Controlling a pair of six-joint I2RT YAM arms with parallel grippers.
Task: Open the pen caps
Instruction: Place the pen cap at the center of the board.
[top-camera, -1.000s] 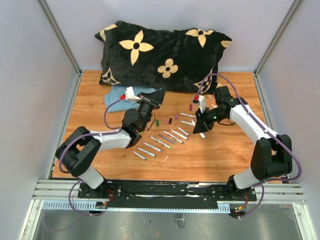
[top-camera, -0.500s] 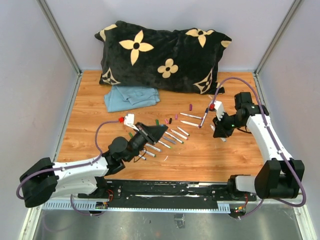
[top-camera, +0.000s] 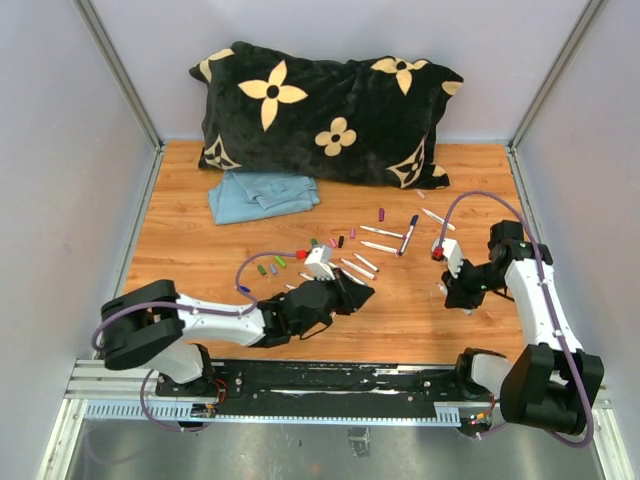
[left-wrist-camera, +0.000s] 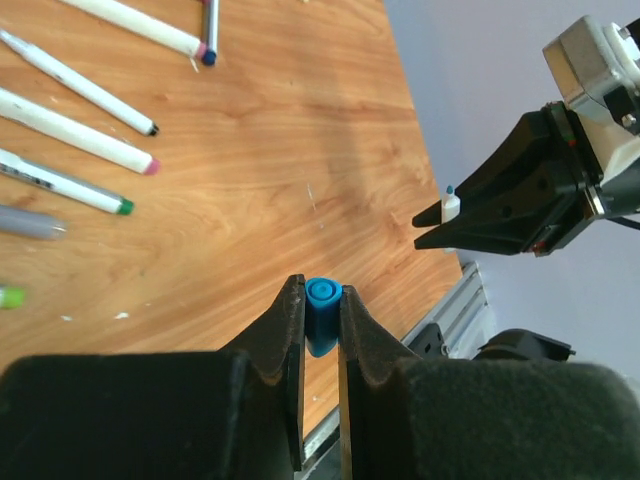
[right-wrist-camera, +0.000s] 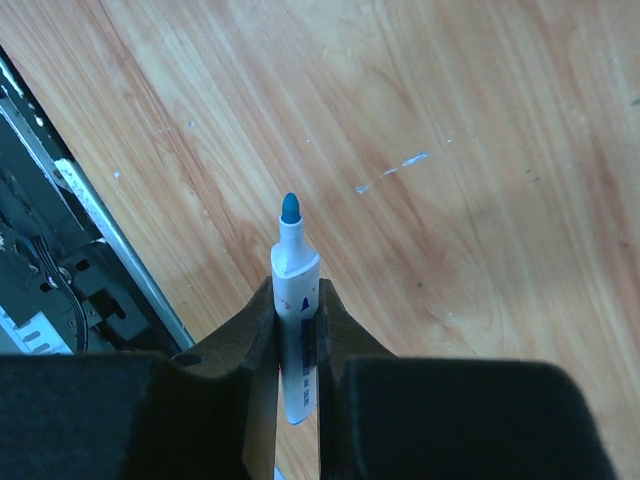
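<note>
My left gripper (left-wrist-camera: 322, 296) is shut on a small blue pen cap (left-wrist-camera: 323, 318), held low over the near middle of the table (top-camera: 362, 296). The right gripper (right-wrist-camera: 297, 292) is shut on a white pen (right-wrist-camera: 296, 255) whose blue tip is bare and points away from the jaws. From above, that gripper (top-camera: 449, 292) hangs at the right, well apart from the left one. In the left wrist view the right gripper (left-wrist-camera: 447, 215) shows with the pen tip sticking out. Several uncapped pens (top-camera: 352, 268) and loose caps (top-camera: 322, 243) lie mid-table; green caps (top-camera: 271, 266) lie further left.
A black pillow with cream flowers (top-camera: 320, 110) fills the far side, with a folded blue cloth (top-camera: 262, 193) in front of it. A dark-capped pen (top-camera: 408, 234) and a white pen (top-camera: 436, 218) lie right of the row. A metal rail (top-camera: 340, 380) bounds the near edge.
The left gripper has swung from beside the blue cloth down to the near middle. The right gripper has moved right and nearer with its pen. The two stand closer together.
</note>
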